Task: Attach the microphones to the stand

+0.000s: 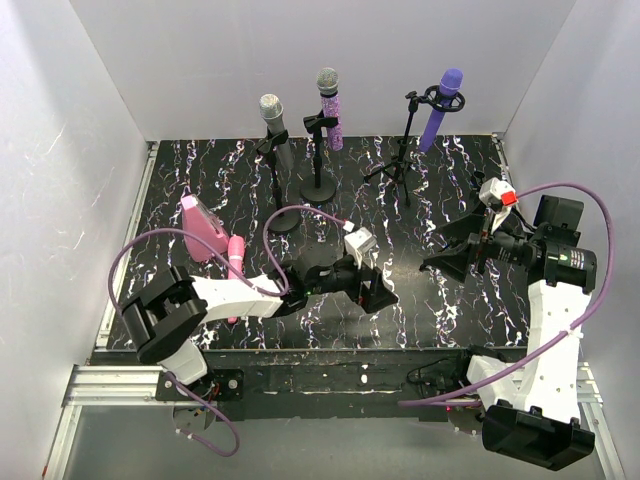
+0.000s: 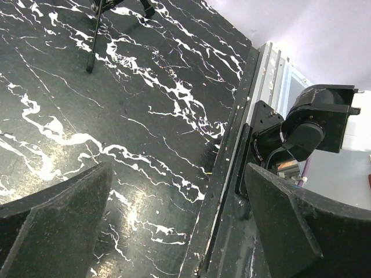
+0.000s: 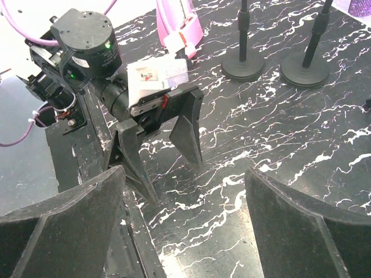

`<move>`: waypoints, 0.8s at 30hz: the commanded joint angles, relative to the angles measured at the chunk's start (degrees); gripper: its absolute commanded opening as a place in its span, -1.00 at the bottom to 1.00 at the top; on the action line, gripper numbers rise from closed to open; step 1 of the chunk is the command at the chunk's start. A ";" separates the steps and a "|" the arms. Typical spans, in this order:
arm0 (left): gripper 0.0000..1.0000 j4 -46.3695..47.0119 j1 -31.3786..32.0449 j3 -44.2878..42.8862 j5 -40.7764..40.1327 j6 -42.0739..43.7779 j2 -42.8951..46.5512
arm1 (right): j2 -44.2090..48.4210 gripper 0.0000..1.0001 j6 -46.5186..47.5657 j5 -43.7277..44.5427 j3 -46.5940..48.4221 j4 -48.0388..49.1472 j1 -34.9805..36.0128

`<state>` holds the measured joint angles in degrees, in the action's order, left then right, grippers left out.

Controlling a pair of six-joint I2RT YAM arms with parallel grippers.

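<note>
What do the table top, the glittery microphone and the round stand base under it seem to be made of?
Table top: black with white veins and a light sheen, probably marble-print laminate rather than stone. Glittery microphone: sparkling pink-purple body, likely glitter-coated plastic; the grey mesh head looks metallic. Round stand base: matte black, probably painted metal.

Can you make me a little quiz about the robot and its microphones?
1. True or false: the purple microphone sits in the tripod stand.
2. How many microphones are in stands? A) one B) three C) four
3. Fill in: the left claw and right claw are both empty and ____.
Key: 1 true. 2 B: the purple one, the silver-grey microphone and the glittery microphone; the pink microphone lies on the table. 3 open.
</note>
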<state>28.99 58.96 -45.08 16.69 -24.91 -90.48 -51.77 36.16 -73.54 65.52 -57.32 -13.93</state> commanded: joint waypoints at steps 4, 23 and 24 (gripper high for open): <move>0.96 3.96 1.24 -2.99 -1.39 2.05 -2.24 | -0.44 0.81 -0.22 -1.78 3.48 -1.65 -0.39; 0.96 11.08 2.56 -7.39 -0.52 5.31 -10.07 | -2.02 0.83 -0.65 1.20 10.33 -4.47 -0.39; 0.96 11.26 2.65 -7.39 -0.52 5.39 -10.16 | -2.28 0.83 -1.18 1.55 10.86 -4.38 -0.48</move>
<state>37.85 61.12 -50.39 15.88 -20.95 -100.60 -53.58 36.14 -73.19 72.53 -60.53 -13.93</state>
